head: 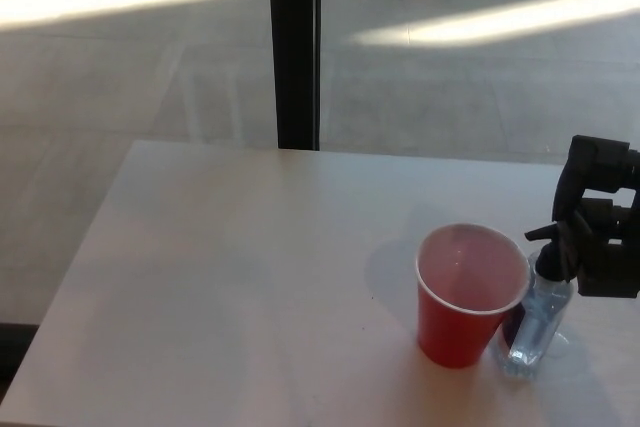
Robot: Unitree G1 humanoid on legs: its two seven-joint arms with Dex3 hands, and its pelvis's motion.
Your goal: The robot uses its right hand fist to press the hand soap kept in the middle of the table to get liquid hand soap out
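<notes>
We're looking down at a pale bench with a red cup standing upright near its right side, empty as far as we can tell. Tucked just beside the cup on the right, touching or nearly touching it, is the hand soap bottle: clear plastic, upright, with a black pump top whose nozzle points left, toward the cup's rim. So it's more toward the right of the bench than dead centre.

Our right hand comes in from the right edge and sits right at the pump head, partly covering it. The black fingers look curled in, fist-like, not wrapped around anything, though the edge of the picture cuts part of it off. Whether it's actually touching the pump, we can't say for sure. Our left hand isn't showing at all.

Behind the bench there's a dark vertical post and a floor with bright streaks of sunlight.
</notes>
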